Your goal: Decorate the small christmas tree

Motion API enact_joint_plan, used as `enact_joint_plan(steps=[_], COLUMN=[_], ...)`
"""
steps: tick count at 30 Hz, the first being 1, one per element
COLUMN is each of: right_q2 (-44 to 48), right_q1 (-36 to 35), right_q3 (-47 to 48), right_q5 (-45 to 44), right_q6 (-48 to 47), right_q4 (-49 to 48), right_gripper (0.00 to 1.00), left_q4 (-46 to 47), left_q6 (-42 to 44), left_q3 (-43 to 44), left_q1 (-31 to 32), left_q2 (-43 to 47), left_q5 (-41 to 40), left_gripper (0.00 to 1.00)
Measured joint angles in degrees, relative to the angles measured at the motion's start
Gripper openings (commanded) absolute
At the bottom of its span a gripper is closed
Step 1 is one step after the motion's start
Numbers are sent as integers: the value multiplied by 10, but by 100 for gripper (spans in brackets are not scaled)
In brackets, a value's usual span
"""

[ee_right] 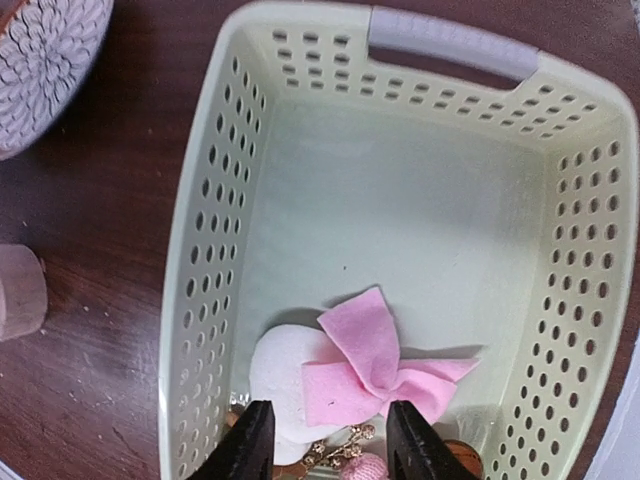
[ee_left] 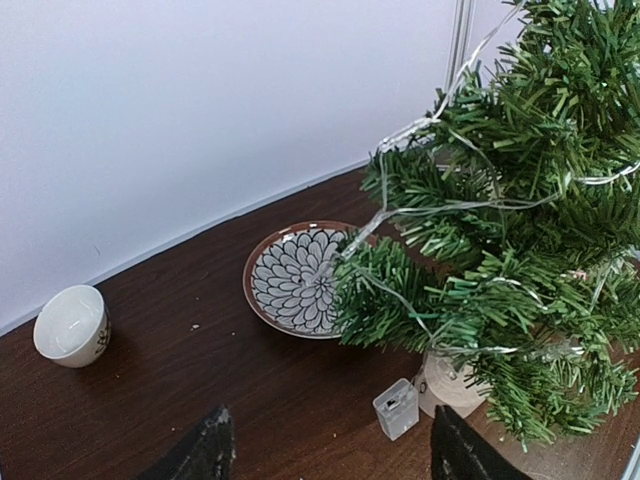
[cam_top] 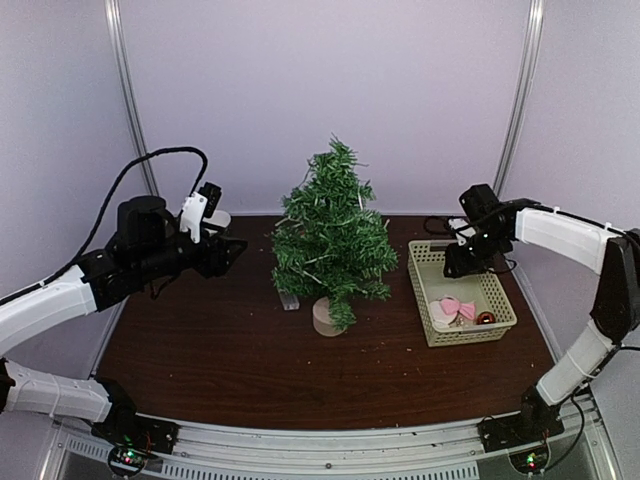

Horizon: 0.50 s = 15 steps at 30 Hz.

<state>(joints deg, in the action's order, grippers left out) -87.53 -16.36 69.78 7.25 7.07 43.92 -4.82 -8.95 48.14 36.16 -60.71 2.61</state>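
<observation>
Upright at mid-table between my two arms, the small christmas tree (cam_top: 330, 235) looks top-heavy on its short base, so a push from the left gripper (ee_left: 330, 462), fingers spread and empty beside the branches, could tip it or snag the light string (ee_left: 450, 207). Over the basket (cam_top: 418, 300) to the tree's right, my right gripper (ee_right: 325, 445) hovers parted and empty above the pink bow (ee_right: 375, 375), which touches a white ornament (ee_right: 275, 375); closing here risks lifting both

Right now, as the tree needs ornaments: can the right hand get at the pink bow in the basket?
Probably yes: the right hand hangs open above the pink bow; nothing covers the basket.
</observation>
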Motion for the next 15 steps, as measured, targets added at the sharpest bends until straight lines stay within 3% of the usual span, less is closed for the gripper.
enact_joint_plan(steps=[8,15], right_q2=[-58,-96], right_q1=[0,2], right_q3=[-33,-38], right_q5=[17,1], right_q6=[-28,-36], right_q4=[11,3], right_gripper=[39,23], left_q4=[-1,-3], left_q6=[0,0], left_q3=[2,7], left_q1=[0,0], left_q2=[-4,-15], left_q5=[0,3], left_gripper=[68,68])
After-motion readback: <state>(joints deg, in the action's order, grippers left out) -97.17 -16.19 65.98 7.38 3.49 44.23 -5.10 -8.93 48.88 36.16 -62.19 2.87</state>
